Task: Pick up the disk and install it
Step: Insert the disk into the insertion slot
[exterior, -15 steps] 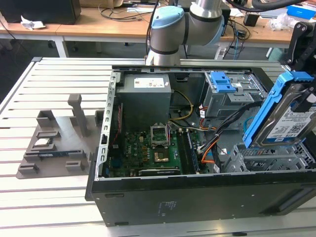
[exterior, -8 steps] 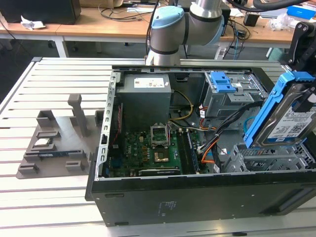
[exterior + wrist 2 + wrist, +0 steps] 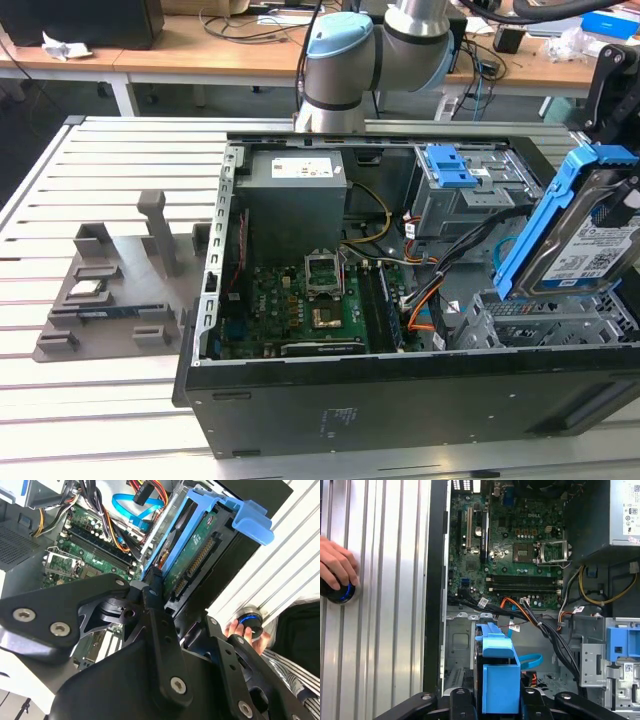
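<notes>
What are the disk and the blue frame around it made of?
The disk looks like metal: silver-grey with a dull sheen, plus a paper-like label. The blue frame is probably plastic: bright, even colour and smooth moulded edges.

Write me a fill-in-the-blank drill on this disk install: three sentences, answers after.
1. The gripper is shut on the ___.
2. In the exterior view, the disk hangs tilted above that view's ___ end of the open computer case.
3. Beside the case, a person's hand covers a round knob ringed in ___ light.

Missing words: disk; right; blue.
</notes>
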Available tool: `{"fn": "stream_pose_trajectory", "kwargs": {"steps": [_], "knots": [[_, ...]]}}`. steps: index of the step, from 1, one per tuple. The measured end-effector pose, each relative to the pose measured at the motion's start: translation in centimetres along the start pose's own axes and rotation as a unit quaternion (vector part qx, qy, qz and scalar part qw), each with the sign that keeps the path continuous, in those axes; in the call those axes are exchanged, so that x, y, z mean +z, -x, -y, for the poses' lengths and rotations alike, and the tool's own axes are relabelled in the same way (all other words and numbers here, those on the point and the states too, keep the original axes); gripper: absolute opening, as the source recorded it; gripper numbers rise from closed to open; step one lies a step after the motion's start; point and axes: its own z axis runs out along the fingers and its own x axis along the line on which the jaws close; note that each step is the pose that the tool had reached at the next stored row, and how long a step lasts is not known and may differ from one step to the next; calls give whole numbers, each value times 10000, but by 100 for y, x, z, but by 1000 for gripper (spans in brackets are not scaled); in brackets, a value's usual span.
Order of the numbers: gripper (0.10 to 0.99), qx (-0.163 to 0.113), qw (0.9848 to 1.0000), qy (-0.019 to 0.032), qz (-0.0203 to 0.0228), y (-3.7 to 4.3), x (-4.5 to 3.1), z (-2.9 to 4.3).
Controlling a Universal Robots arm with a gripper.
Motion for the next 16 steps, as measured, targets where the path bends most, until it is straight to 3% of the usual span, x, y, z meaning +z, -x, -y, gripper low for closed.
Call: {"fn": "stream_pose_trajectory", "kwargs": {"steps": [1, 2, 6, 10, 16], "knots": [[365, -3, 10000, -1, 62, 1, 4, -25], [365, -3, 10000, -2, 66, 2, 10, -38], [365, 2, 10000, -2, 55, 2, 86, -38], [365, 192, 9998, -1, 40, 1, 166, -34], [365, 196, 9998, -1, 40, -19, 212, -32]]}}
